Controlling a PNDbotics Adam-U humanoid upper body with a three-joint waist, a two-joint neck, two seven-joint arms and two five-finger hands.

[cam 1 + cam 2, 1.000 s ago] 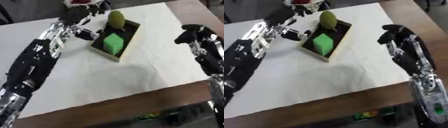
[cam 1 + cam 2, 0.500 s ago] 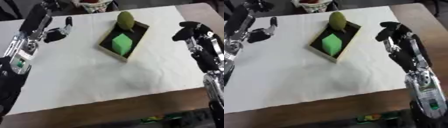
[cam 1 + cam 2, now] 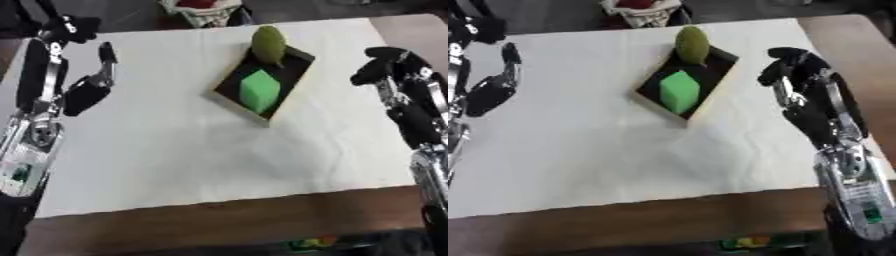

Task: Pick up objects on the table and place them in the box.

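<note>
Hands: two, one per side. Left hand (image 3: 83, 92) is at the view's left edge over the white cloth (image 3: 175, 145), fingers curled inward, thumb (image 3: 107, 57) sticking up, holding nothing. Arm runs down the left edge.

Box: one, a shallow dark tray with pale wood rim (image 3: 229, 100), sitting askew on the cloth, centre-right and towards the far side. Inside it, two objs: one green cube (image 3: 260, 91) in the near half, one olive-green oval obj (image 3: 269, 44) standing upright in the far end, poking above the rim. Cube and oval are close; can't tell if touching.

One white basket w/ sth red in it (image 3: 203, 9) shows past the cloth's far edge.

Right hand (image 3: 794, 67) is just right of the box, apart from it, fingers curled inward, holding nothing; forearm runs down to the lower right corner.

Vs 1 s ago: left hand was up beside the box's far corner, near the oval obj; it has since pulled well away to the left edge. Right hand holds abt the same pose. Cube and oval sit in the box as before. The whole view has also shifted, so the camera has moved.
</note>
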